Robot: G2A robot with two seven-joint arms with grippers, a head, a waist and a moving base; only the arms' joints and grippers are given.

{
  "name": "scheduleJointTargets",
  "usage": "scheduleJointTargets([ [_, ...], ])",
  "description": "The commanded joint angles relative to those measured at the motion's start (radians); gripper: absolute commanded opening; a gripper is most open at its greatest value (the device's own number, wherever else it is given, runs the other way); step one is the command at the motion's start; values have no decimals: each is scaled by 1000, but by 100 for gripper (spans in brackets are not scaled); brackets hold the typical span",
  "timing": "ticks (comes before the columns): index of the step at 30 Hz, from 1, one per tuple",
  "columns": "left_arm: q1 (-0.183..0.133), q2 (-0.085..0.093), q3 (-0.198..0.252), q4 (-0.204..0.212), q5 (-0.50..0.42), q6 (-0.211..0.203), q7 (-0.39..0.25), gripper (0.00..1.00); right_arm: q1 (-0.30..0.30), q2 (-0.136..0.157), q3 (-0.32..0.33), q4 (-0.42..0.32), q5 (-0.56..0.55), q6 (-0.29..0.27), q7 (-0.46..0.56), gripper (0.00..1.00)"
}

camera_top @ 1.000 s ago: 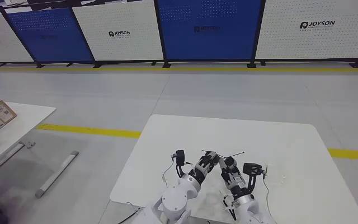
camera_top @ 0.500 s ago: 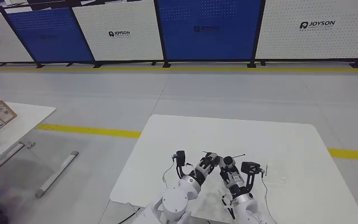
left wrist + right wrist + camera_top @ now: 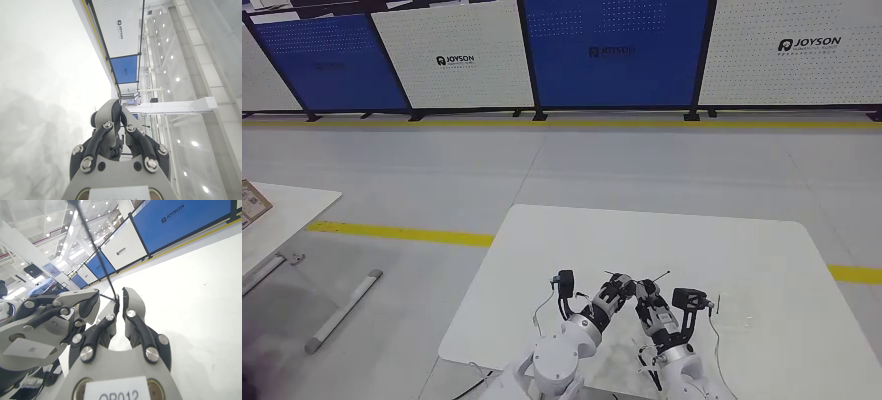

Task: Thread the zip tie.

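Zip tie (image 3: 108, 278) not yet pinched at one end by right gripper (image 3: 121, 293), fingers nearly closed; other end clamped in left gripper (image 3: 120, 106), fingers pressed together. Tips held close above table (image 3: 722, 240), judged for alignment.

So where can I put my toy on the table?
The table is bare along its far edge and both far corners. It's crowded at the near edge, where left tool holds the zip tie and right tool is closing on it.

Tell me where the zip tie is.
In the right wrist view the zip tie runs between the left gripper and the right gripper, its tail sticking out, over the near part of the white table.
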Motion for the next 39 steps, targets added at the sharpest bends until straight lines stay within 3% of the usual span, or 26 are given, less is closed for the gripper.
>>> scheduleJointTargets([
  [1, 0, 0, 0, 0, 0, 0, 1, 0, 1, 0, 0, 2, 3, -1, 0, 0],
  [16, -1, -2, 2, 0, -2, -11, 11, 0, 7, 3, 0, 16, 2, 1, 20, 0],
  [18, 0, -2, 2, 0, 0, -10, 13, 0, 10, 4, -2, 21, -5, -1, 27, 15],
  [20, -1, -2, 2, 0, 2, -10, 15, 0, 10, 4, -3, 22, -8, -4, 26, 20],
  [39, -4, -3, 4, 9, 12, -3, 21, 0, 3, 8, -3, 2, -7, -9, 10, 25],
])
